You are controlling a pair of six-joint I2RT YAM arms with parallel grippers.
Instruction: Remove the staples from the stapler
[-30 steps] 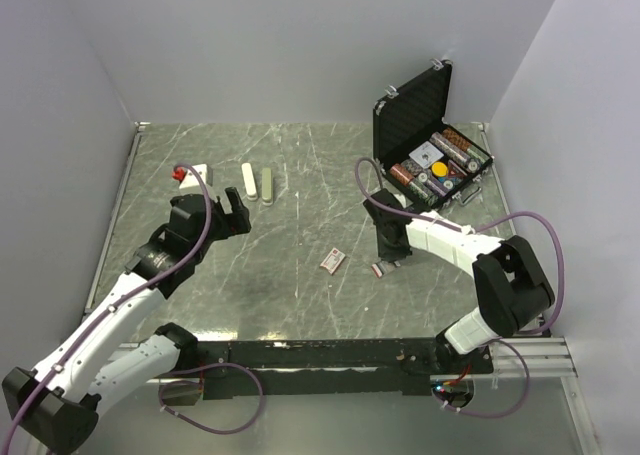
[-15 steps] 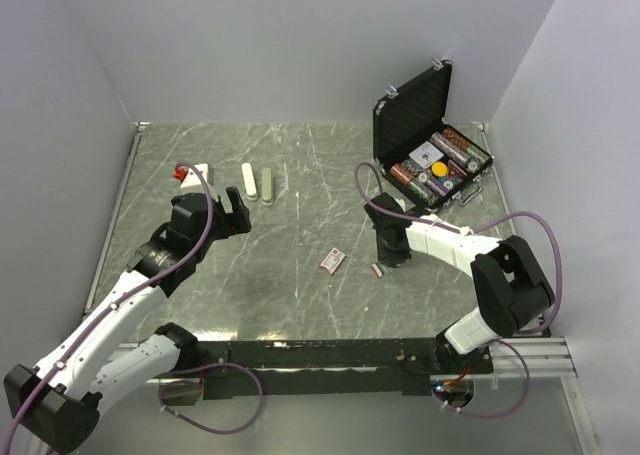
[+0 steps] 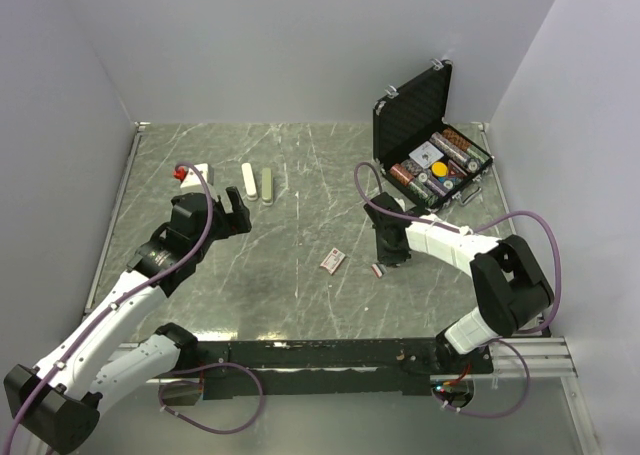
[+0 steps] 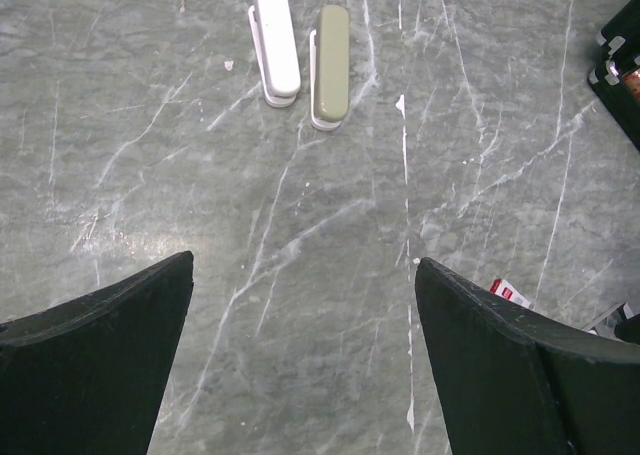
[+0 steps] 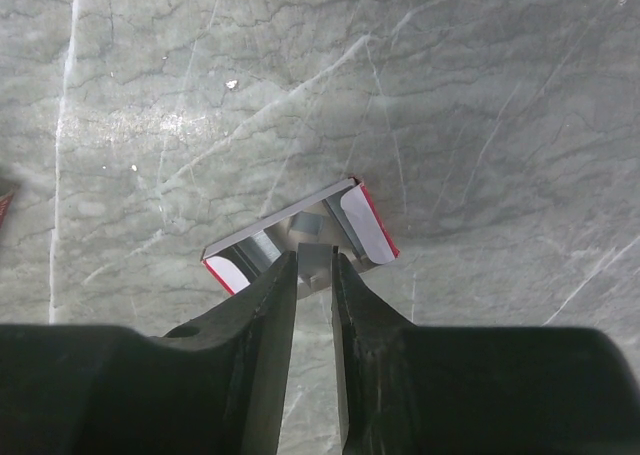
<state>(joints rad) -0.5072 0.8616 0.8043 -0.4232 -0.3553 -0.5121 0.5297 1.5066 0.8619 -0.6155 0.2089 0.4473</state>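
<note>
- Left gripper (image 4: pixel 303 265): I see fingers wide apart, nothing held, above marble table (image 3: pixel 300 155).
- White stapler (image 4: pixel 275 40), olive stapler (image 4: pixel 331 65): side by side, far left, beyond left gripper.
- Right gripper (image 5: pixel 315 257): pointing down, fingers nearly together.
- Staples (image 5: pixel 316 273): short grey strip in that narrow gap, at near edge of small red-edged tray (image 5: pixel 290 233). I cannot tell whether clamped.
- Pink box (image 3: pixel 332 261): near, left of tray.
- Open chip case (image 3: pixel 412 125): far right.
</note>
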